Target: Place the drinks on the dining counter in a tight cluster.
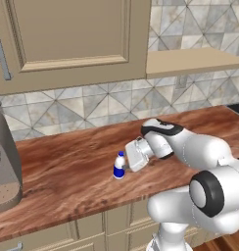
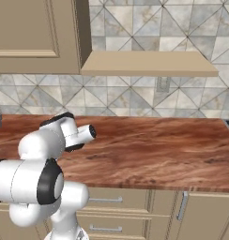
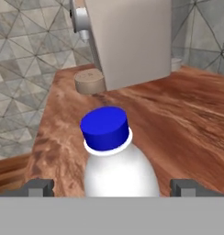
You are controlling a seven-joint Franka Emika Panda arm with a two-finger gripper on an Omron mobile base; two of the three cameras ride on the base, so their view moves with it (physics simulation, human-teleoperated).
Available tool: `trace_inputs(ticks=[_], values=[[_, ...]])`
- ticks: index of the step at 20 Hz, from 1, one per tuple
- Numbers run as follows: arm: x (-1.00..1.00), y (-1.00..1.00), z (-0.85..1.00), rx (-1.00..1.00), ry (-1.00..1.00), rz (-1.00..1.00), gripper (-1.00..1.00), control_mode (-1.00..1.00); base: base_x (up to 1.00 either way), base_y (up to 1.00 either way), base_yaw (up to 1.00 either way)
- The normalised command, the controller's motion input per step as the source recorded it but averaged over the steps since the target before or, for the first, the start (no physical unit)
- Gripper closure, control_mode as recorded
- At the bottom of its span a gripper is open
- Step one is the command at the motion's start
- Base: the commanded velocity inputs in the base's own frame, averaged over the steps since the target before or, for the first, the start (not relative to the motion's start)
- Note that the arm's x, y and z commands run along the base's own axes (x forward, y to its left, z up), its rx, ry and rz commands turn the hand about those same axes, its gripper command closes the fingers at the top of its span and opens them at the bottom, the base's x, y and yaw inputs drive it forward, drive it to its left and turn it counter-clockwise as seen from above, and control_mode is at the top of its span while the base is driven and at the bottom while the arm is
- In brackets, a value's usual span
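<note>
Reddish-brown wood grain covers the table (image 1: 67,166), which runs under tan wall cabinets (image 1: 67,39) and a grey tiled backsplash (image 1: 92,105); a grey coffee machine (image 1: 4,162) stands at its left end. On this table, toward the near edge, stands the tiny white bottle (image 1: 119,165) with its blue cap (image 3: 104,127) and blue label, upright and alone.

By my reading, the step in hand is the pick-up of this first drink: the arm has its hand lowered sideways beside the bottle, reaching from the right. In the hand view the bottle rises between the two dark fingers (image 3: 40,187), one tip to each side, with clear gaps between each tip and the white body. The gripper (image 3: 112,188) stands fully spread, grasping nothing and touching nothing as far as I can tell.

The next move probably calls for a short advance so the tips sit level with the bottle's body below the cap, then a squeeze. Being small and light, the bottle may tip if one finger meets it first.
</note>
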Motion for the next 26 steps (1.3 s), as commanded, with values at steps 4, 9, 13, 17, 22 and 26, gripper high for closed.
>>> trace_inputs(ticks=[4, 9, 13, 17, 22, 26], values=[[0.0, 0.11, 0.0, 0.0, 0.05, 0.0, -1.0, -1.0, 0.0, 0.0, 0.0], [0.0, 0.01, 0.0, 0.0, 0.0, 0.0, -1.0, -1.0, 0.0, 0.0, 0.0], [0.0, 0.0, 0.0, 0.0, 0.0, 0.0, 1.0, -1.0, 0.0, 0.0, 0.0], [0.0, 0.0, 0.0, 0.0, 0.0, 0.0, 1.0, -1.0, 0.0, 0.0, 0.0], [-0.01, -0.01, 0.21, 0.0, -0.02, 0.0, 1.0, -1.0, 0.0, 0.0, 0.0], [-0.12, -0.09, 0.84, 0.0, 0.0, 0.0, 1.0, -1.0, 0.0, 0.0, 0.0]])
